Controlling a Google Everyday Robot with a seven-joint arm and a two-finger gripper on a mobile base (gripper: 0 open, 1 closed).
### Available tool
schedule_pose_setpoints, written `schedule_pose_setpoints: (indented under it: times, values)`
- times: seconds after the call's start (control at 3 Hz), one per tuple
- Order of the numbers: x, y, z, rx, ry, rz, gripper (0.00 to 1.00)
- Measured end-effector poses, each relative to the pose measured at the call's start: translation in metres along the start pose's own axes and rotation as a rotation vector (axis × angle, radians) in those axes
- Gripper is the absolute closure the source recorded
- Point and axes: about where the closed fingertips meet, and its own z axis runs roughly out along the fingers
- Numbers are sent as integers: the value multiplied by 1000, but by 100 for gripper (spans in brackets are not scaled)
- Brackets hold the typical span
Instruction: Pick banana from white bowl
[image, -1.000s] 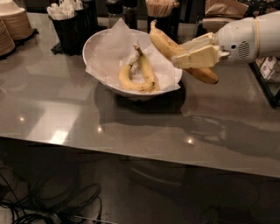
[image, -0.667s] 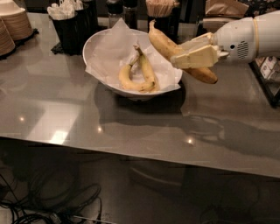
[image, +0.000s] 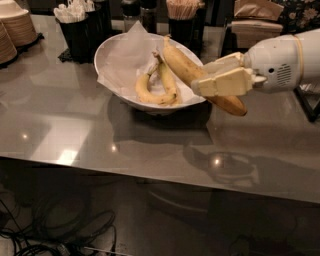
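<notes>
My gripper (image: 209, 77) reaches in from the right and is shut on the banana (image: 183, 65), a long, thick, nearly straight yellow one. It holds the banana tilted over the right rim of the white bowl (image: 112, 47), one end above the bowl, the other end low at the right past the fingers. The white bowl is wide, glossy and lined with white paper. Two thinner curved bananas (image: 156, 88) with joined stems lie inside it.
The bowl stands on a grey reflective counter (image: 75, 125). Stacked tan paper bowls (image: 15, 30) are at the far left. Black holders with utensils (image: 80, 27) and straws (image: 182, 17) stand behind the bowl. A napkin box (image: 255, 25) is at the back right.
The gripper and the held banana have moved a little toward the front; the banana stays lifted over the bowl's right rim.
</notes>
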Motion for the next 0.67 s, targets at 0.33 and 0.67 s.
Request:
schedule_pose_setpoints:
  times: [0.33, 0.67]
  values:
    - [13, 39, -18, 30, -23, 29, 100]
    - [20, 63, -38, 73, -31, 46, 100]
